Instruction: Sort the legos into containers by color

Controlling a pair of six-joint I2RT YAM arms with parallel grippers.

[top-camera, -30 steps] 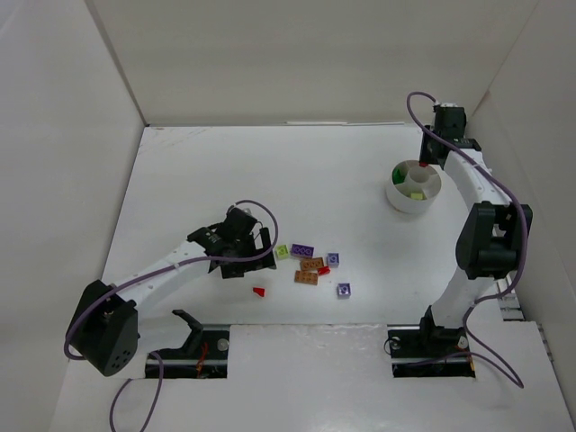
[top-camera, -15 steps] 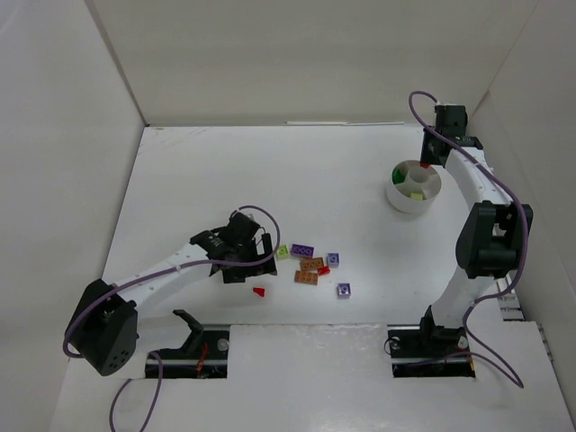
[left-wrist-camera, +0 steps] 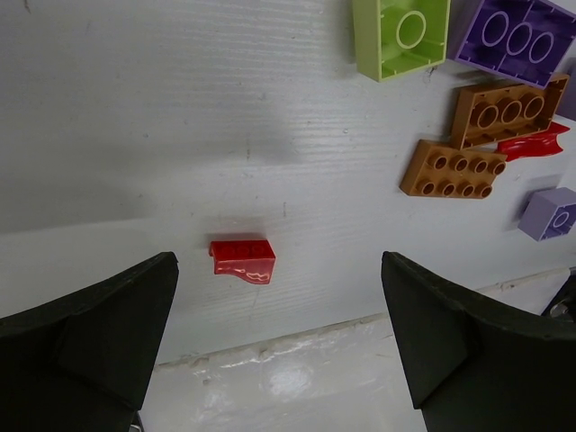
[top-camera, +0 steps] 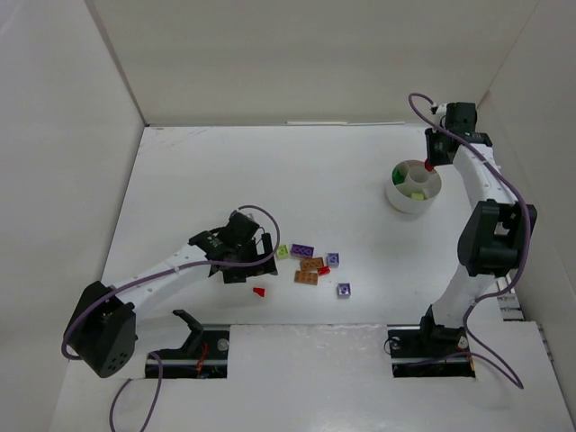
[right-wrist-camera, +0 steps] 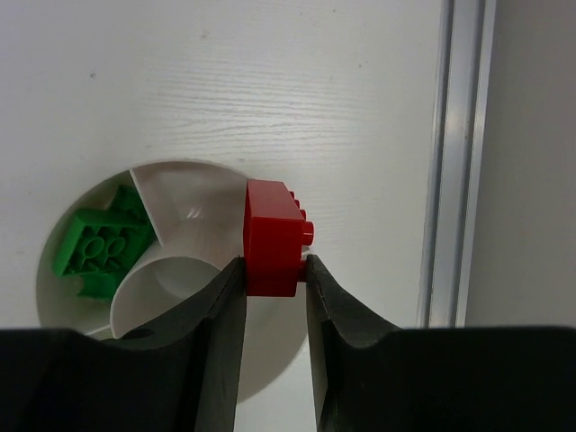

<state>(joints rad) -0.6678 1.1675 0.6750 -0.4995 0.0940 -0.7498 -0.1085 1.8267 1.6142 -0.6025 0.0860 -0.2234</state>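
My right gripper (right-wrist-camera: pixel 274 263) is shut on a red lego (right-wrist-camera: pixel 273 237) and holds it over the far rim of the round white dish (right-wrist-camera: pixel 171 184); in the top view the gripper (top-camera: pixel 429 166) is at the dish's (top-camera: pixel 401 200) far right edge. A green lego (right-wrist-camera: pixel 97 243) lies in one compartment. My left gripper (left-wrist-camera: pixel 279 297) is open, above a small red lego (left-wrist-camera: pixel 242 259) on the table. Loose legos lie to its right: a yellow-green one (left-wrist-camera: pixel 400 36), a purple one (left-wrist-camera: pixel 512 40), two orange-brown ones (left-wrist-camera: pixel 450 168) and a red piece (left-wrist-camera: pixel 531 144).
White walls enclose the table on three sides. A pale purple lego (left-wrist-camera: pixel 549 212) lies at the right of the left wrist view. A metal rail (right-wrist-camera: pixel 454 162) runs along the table edge beside the dish. The arm bases (top-camera: pixel 432 346) stand at the near edge.
My right gripper has shifted a little to the right over the dish's far edge, still holding the red lego. My left gripper has settled slightly nearer the small red lego.
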